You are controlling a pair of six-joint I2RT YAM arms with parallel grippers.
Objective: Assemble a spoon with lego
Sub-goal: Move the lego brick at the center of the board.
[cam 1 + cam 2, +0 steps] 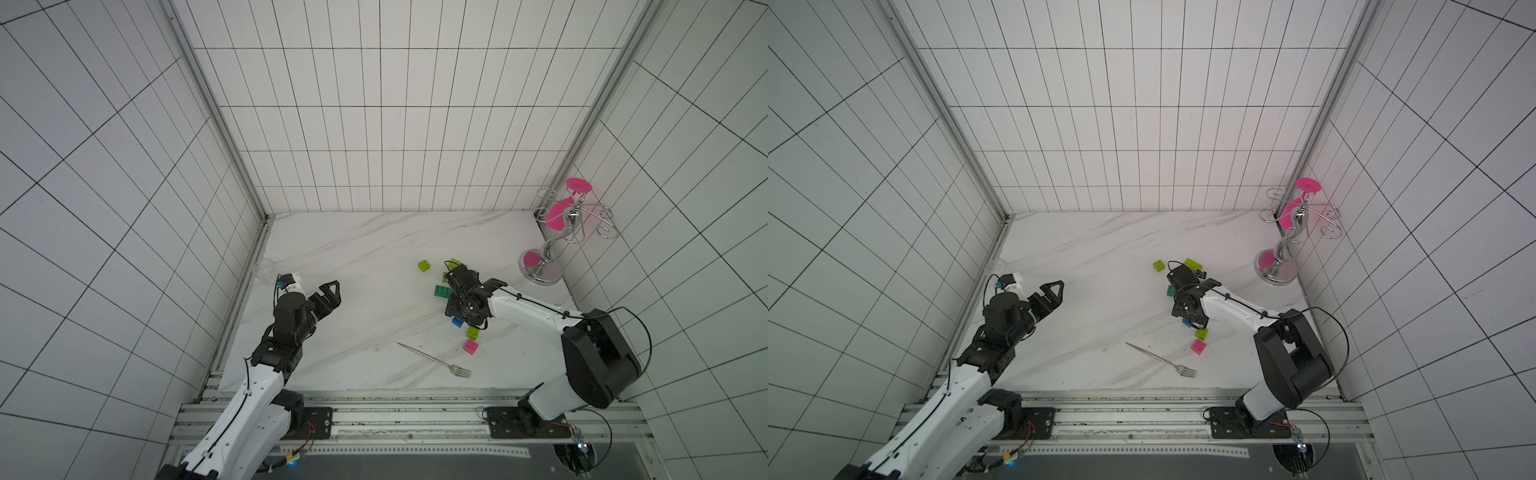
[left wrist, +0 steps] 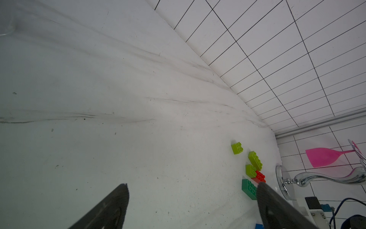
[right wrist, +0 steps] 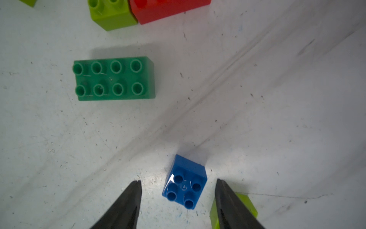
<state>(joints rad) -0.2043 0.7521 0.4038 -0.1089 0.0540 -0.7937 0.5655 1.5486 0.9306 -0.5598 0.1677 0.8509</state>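
The lego lies as loose bricks on the right half of the marble table (image 1: 353, 257); no spoon shows in any view. In the right wrist view a small blue brick (image 3: 184, 182) stands between the fingers of my right gripper (image 3: 178, 180), which is open with a gap on each side. A lime brick (image 3: 249, 206) sits just behind one finger. Further off are a dark green brick (image 3: 113, 79), a red brick (image 3: 168, 8) and another lime brick (image 3: 111, 13). A pink brick (image 1: 470, 347) lies nearer the front. My left gripper (image 1: 332, 293) hovers open and empty at the left.
A metal fork (image 1: 432, 359) lies near the front edge, left of the pink brick. A chrome stand with pink glasses (image 1: 544, 266) occupies the back right corner. A clear plastic cup (image 1: 264, 270) sits by the left wall. A lone lime square brick (image 1: 424, 266) lies behind the cluster.
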